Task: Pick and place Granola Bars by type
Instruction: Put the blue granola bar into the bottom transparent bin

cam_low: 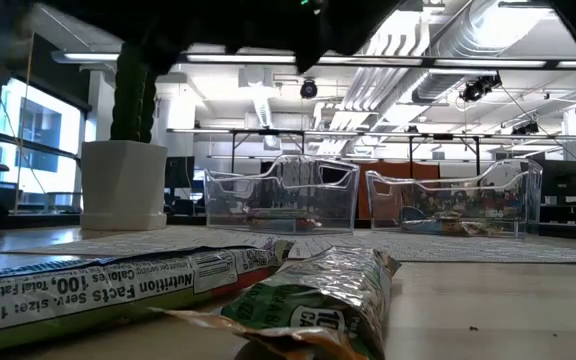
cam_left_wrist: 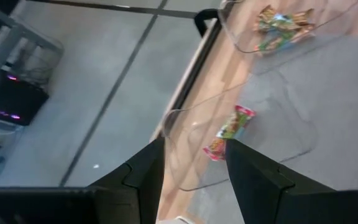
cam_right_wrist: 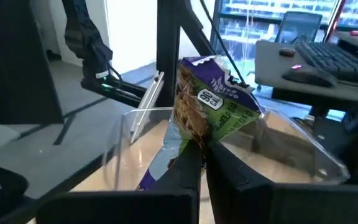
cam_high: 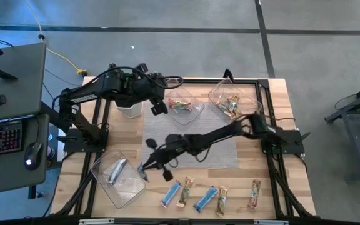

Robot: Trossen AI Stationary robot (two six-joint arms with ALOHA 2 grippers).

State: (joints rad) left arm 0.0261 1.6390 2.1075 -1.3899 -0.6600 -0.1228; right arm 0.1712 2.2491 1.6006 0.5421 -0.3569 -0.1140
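Observation:
My right gripper [cam_high: 144,167] reaches across the table to the near-left clear tray's [cam_high: 114,187] edge and is shut on a purple-and-green granola bar [cam_right_wrist: 213,106]. A silver bar [cam_high: 116,170] lies in that tray. My left gripper [cam_left_wrist: 194,163] hangs open above the middle far tray [cam_left_wrist: 272,134], where a red-green bar [cam_left_wrist: 230,129] lies flat. The far-right tray [cam_high: 217,94] holds several green-gold bars [cam_high: 232,105]. A row of blue, green-gold and red-tan bars [cam_high: 205,199] lies flat along the near edge. My right gripper pinches the purple-and-green bar between its two fingers [cam_right_wrist: 188,165], partway along the wrapper [cam_right_wrist: 194,140]. The bar's green end [cam_right_wrist: 219,93] sticks out past the fingertips and a purple part [cam_right_wrist: 149,179] trails back beside them. It is lifted clear, at the near-left tray's edge.
A white plant pot stands just left of the grey mat's far end, next to my left gripper. In the low view two bars [cam_low: 318,295] lie close in front of the camera. A desk with a keyboard [cam_high: 2,137] stands left of the table.

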